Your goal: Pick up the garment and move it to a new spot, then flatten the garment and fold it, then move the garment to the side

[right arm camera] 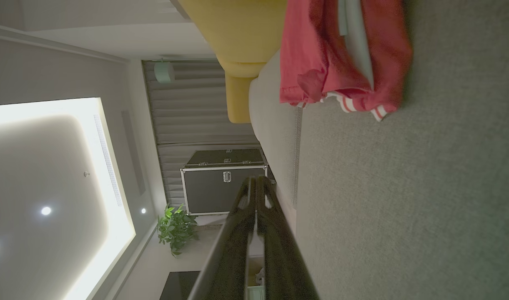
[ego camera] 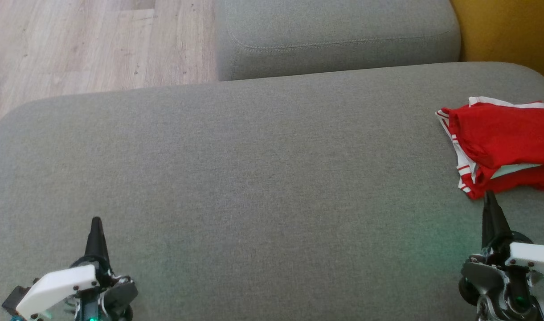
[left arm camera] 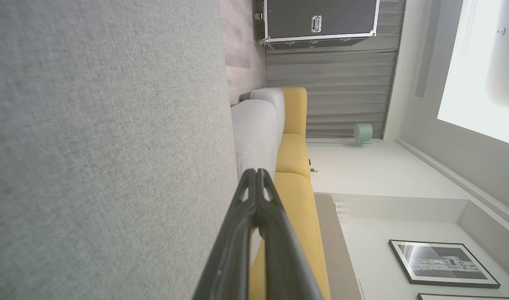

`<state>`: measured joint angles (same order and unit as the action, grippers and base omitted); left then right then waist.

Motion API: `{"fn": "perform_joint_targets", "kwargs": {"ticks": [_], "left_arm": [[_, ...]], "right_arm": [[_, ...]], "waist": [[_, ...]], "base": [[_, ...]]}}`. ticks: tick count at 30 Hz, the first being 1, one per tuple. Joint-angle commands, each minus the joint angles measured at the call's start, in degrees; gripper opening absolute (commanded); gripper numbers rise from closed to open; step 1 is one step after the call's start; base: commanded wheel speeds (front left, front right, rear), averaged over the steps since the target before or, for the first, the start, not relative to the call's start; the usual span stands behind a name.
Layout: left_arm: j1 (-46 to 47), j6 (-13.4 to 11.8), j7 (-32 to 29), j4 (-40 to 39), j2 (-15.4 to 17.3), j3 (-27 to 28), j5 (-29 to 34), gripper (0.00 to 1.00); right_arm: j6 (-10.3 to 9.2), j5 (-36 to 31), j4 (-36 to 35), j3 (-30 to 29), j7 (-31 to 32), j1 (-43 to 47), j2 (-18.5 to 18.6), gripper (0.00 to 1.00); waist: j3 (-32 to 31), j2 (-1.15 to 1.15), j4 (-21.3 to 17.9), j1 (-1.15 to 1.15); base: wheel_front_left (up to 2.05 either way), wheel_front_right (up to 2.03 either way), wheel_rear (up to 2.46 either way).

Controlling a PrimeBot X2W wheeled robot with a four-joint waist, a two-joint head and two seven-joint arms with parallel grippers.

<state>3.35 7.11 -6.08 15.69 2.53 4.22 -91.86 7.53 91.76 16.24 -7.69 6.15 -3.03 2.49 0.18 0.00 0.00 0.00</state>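
While the broad grey cushion [ego camera: 254, 169] stretches across the head view, the red garment [ego camera: 499, 133] with white trim sits at its right edge in a compact, layered bundle that runs off that view's right side. That fits two stages alike: a garment waiting at the side to be picked up, or one already folded and set aside (the layers lap over each other, yet the hems are uneven, so the fold itself settles nothing). I would therefore name no step or next move beyond noting that no grip is in hand. The right gripper [ego camera: 490, 203] is clenched on nothing, its tip just short of the garment's near hem, apparently not touching. The left gripper [ego camera: 96, 225], likewise clenched on nothing, rests well apart at the lower left
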Motion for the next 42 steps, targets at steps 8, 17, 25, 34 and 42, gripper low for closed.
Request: {"fn": "perform_joint_targets", "kwargs": {"ticks": [8, 17, 25, 34, 42], "left_arm": [[2.8, 0.4, -0.4, -1.6, 0.3, 2.3, -0.3, 0.00], [2.8, 0.4, -0.4, -1.6, 0.3, 2.3, -0.3, 0.00], [2.8, 0.4, -0.4, -1.6, 0.3, 2.3, -0.3, 0.00], [2.8, 0.4, -0.4, -1.6, 0.3, 2.3, -0.3, 0.00], [2.8, 0.4, -0.4, -1.6, 0.3, 2.3, -0.3, 0.00]], "right_arm": [[-0.04, 0.4, -2.2, 1.2, 0.3, -3.2, 0.4, 0.00], [-0.04, 0.4, -2.2, 1.2, 0.3, -3.2, 0.4, 0.00], [-0.04, 0.4, -2.2, 1.2, 0.3, -3.2, 0.4, 0.00], [-0.04, 0.4, -2.2, 1.2, 0.3, -3.2, 0.4, 0.00], [-0.04, 0.4, -2.2, 1.2, 0.3, -3.2, 0.4, 0.00]], "waist": [[0.0, 0.00, 0.0, 0.00], [0.0, 0.00, 0.0, 0.00], [0.0, 0.00, 0.0, 0.00], [0.0, 0.00, 0.0, 0.00], [0.0, 0.00, 0.0, 0.00]], "base": [[0.00, 0.00, 0.00], [0.00, 0.00, 0.00], [0.00, 0.00, 0.00], [0.00, 0.00, 0.00], [0.00, 0.00, 0.00]]}}
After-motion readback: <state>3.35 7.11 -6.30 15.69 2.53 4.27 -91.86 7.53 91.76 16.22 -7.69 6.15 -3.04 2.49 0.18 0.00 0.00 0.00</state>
